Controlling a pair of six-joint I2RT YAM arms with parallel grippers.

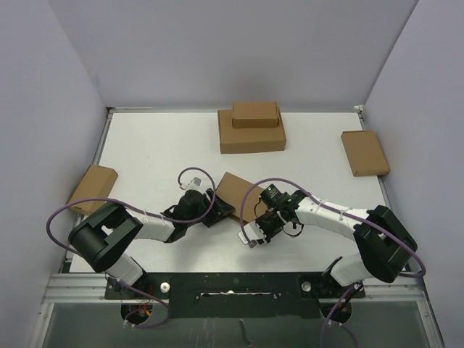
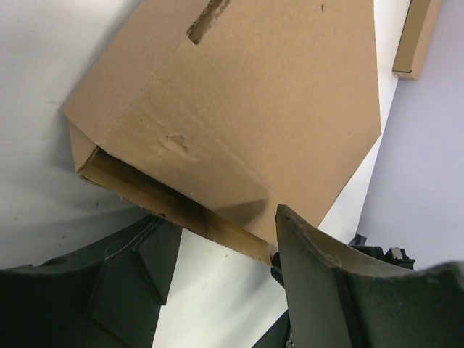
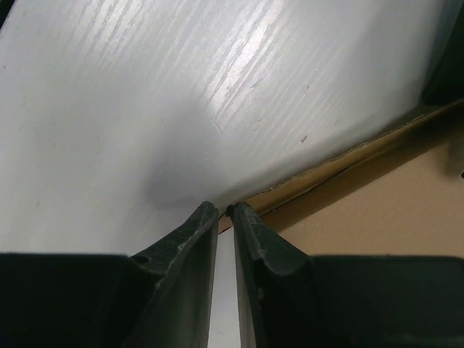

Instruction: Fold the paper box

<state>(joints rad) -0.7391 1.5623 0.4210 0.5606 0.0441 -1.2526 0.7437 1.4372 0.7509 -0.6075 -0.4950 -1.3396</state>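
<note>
The paper box [image 1: 233, 193] is a flat brown cardboard mailer lying tilted on the white table between my two arms. In the left wrist view the paper box [image 2: 246, 109] shows a slot near its top and a raised near edge. My left gripper [image 2: 217, 221] is open at that edge, its right finger [image 2: 319, 275] touching the box's near corner. My left gripper [image 1: 212, 210] sits at the box's left side. My right gripper [image 3: 224, 210] is nearly closed beside the thin edge of the paper box [image 3: 362, 203]. From above, my right gripper [image 1: 262, 216] is at the box's right corner.
A wide brown box [image 1: 251, 136] with a smaller box [image 1: 255, 114] on top stands at the back. Another brown box [image 1: 365, 152] lies at the right edge and one more [image 1: 93, 188] at the left edge. White walls surround the table [image 1: 159, 152].
</note>
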